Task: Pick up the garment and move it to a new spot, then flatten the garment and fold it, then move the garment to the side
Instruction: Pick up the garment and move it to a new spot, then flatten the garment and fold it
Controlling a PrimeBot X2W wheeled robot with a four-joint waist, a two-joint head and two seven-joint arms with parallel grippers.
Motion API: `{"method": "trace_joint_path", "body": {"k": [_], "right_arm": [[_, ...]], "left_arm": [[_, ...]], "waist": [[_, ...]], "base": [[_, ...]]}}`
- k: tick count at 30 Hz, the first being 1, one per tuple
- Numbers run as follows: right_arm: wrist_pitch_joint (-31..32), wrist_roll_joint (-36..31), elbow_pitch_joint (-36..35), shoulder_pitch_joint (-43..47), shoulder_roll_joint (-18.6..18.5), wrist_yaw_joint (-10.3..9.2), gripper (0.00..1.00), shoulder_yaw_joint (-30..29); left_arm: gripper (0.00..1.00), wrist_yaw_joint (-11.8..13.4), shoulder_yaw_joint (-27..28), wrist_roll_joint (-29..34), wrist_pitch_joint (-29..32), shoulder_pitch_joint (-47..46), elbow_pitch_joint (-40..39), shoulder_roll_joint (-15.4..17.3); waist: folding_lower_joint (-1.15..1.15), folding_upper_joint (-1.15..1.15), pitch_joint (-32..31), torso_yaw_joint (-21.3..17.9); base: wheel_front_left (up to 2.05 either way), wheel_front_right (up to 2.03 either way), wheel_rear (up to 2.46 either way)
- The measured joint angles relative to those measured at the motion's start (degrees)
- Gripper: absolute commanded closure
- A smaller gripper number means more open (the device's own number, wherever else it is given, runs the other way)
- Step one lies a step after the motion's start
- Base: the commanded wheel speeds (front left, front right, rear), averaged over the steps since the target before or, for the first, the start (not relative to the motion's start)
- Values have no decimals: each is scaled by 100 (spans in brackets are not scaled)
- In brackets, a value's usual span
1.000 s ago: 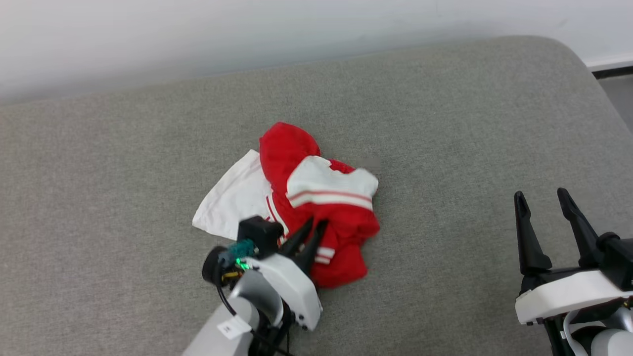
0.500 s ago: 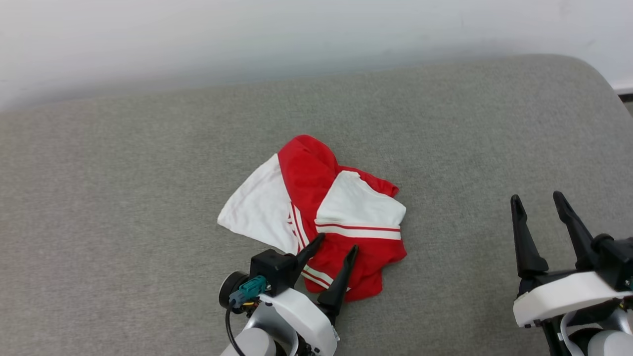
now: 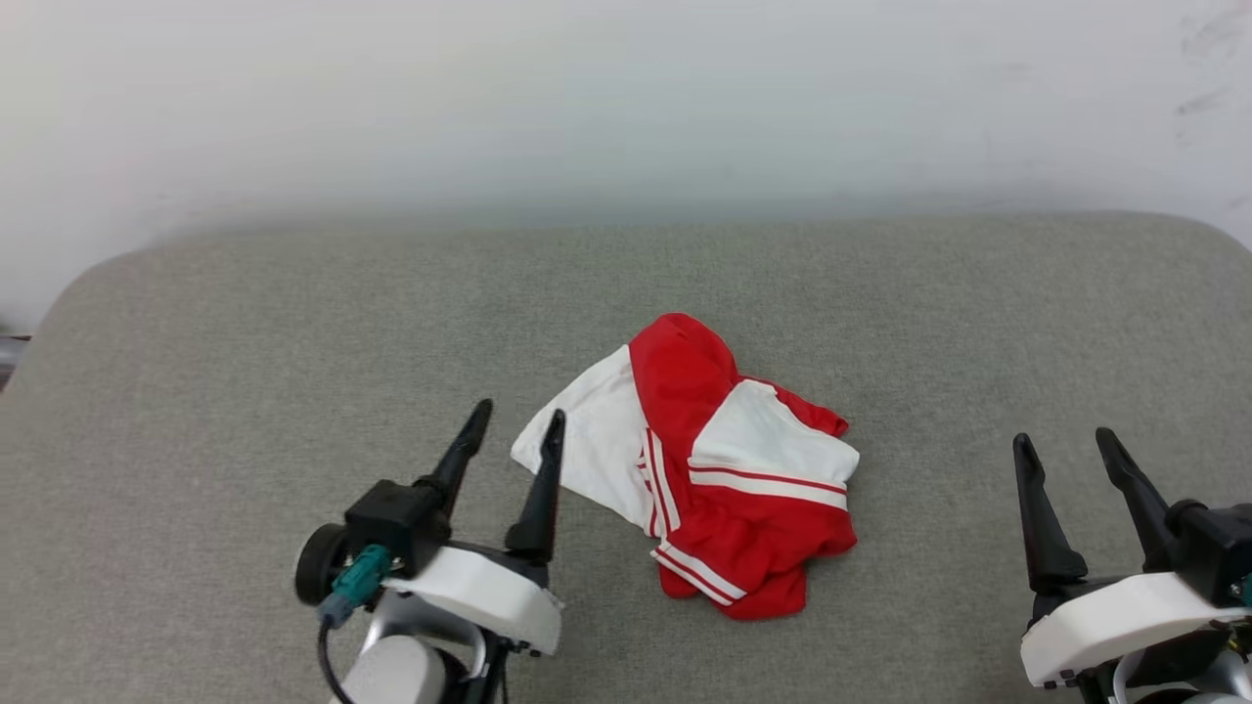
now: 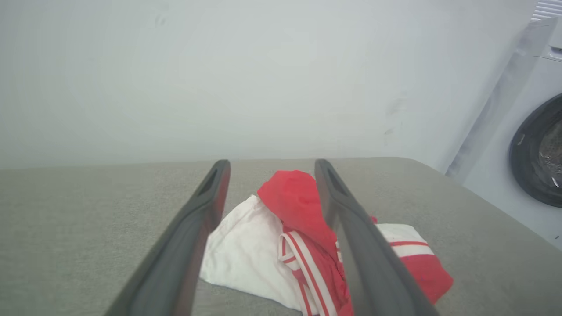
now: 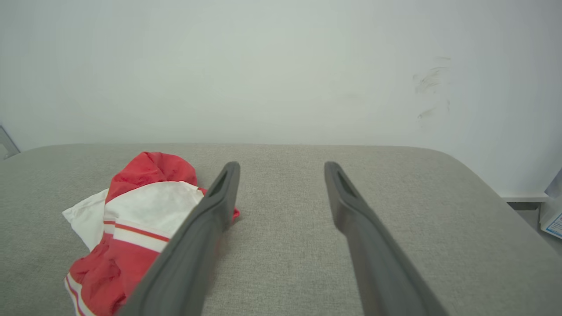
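The garment [image 3: 714, 469], red with white sleeves and striped trim, lies crumpled in a heap on the grey padded surface [image 3: 293, 332]. The left wrist view shows the garment [image 4: 281, 237] behind my own fingers, and the right wrist view has it [image 5: 140, 210] at the left. My left gripper [image 3: 518, 420] hangs open just left of the heap, near its white sleeve, holding nothing. At the lower right, well away from the cloth, my right gripper [image 3: 1066, 445] is open and empty. The dark lettering is hidden in the folds.
A pale wall [image 3: 626, 98] runs along the far edge of the surface. A white washing machine [image 4: 535, 145] with a dark round door stands beyond the surface's right end. The surface's rounded corners show at the far left and far right.
My left gripper let go of the garment, opened and drew back to the left; the heap now lies loose. The head camera turned, shifting the whole picture. The right gripper kept its place.
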Motion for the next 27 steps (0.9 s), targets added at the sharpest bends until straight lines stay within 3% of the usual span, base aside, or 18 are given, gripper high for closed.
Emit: {"method": "trace_joint_path", "body": {"k": [6, 12, 21, 27], "right_arm": [[118, -22, -86, 109, 0, 1, 0, 2], [194, -53, -176, 210, 0, 0, 0, 33], [390, -44, -225, 305, 0, 1, 0, -19], [907, 433, 233, 347, 0, 0, 0, -229]], "left_arm": [[0, 277, 645, 97, -10, 369, -259, 277], [0, 377, 1081, 185, -10, 779, -391, 472], [0, 277, 1132, 272, -10, 968, -392, 390], [0, 181, 1152, 278, -10, 959, -358, 298]], "waist": [[0, 0, -175, 91], [0, 0, -251, 83], [0, 0, -357, 100], [0, 0, -347, 161]], "base": [[0, 0, 0], [0, 0, 0], [0, 0, 0], [0, 0, 0]]}}
